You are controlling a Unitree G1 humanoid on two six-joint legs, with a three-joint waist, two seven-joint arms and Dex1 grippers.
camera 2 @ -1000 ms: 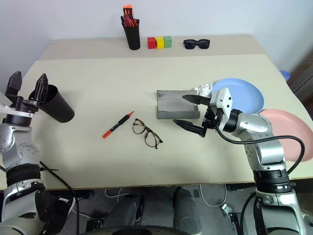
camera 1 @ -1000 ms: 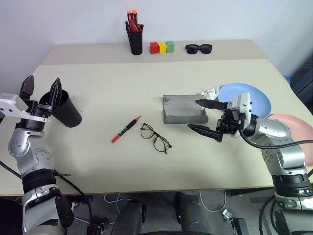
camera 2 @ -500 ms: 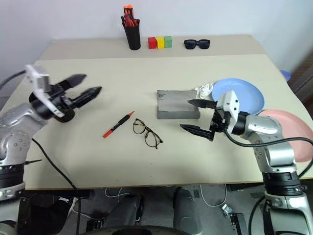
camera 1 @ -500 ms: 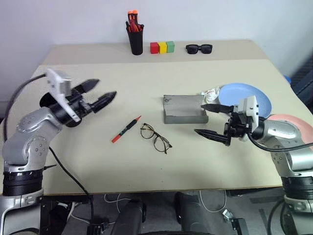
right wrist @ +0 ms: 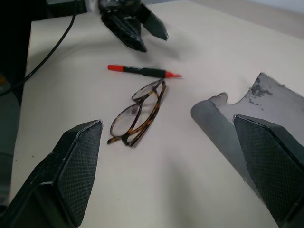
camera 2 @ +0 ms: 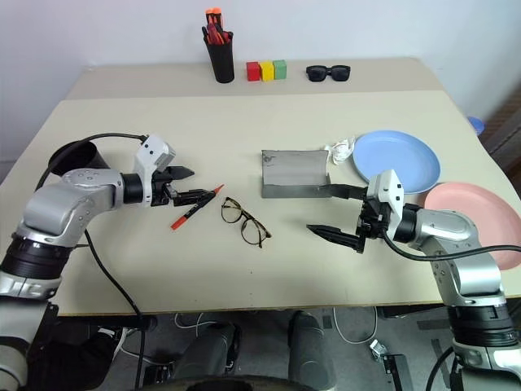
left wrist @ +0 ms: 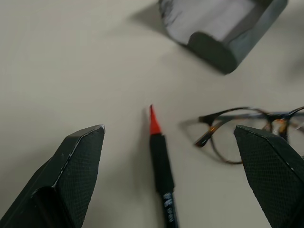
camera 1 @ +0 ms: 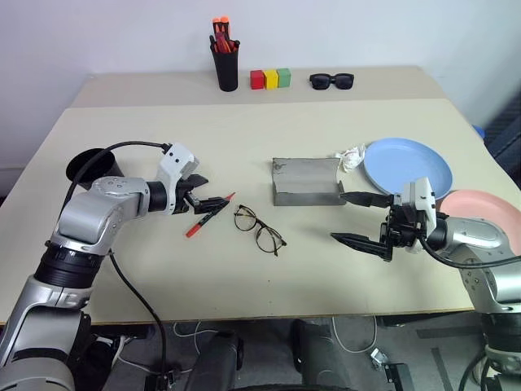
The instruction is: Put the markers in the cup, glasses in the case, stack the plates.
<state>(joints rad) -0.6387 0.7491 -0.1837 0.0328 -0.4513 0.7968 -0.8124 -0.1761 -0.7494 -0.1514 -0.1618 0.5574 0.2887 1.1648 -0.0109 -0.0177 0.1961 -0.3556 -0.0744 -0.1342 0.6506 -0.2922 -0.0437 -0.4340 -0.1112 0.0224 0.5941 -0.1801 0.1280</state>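
The marker (camera 1: pixel 208 215), lying flat beside the glasses (camera 1: pixel 259 230), is straddled by the wide-spread left gripper (camera 1: pixel 210 201), evidently positioned for pickup, while the right gripper (camera 1: pixel 362 218) is held equally wide.

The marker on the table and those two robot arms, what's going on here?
The left gripper hangs open right over the marker, lined up to grasp it but not holding it yet. The right gripper hovers open in front of the grey case, holding nothing. The glasses lie on the table beside the marker. The black cup stands at the table's left edge. The blue plate and the pink plate lie unstacked.
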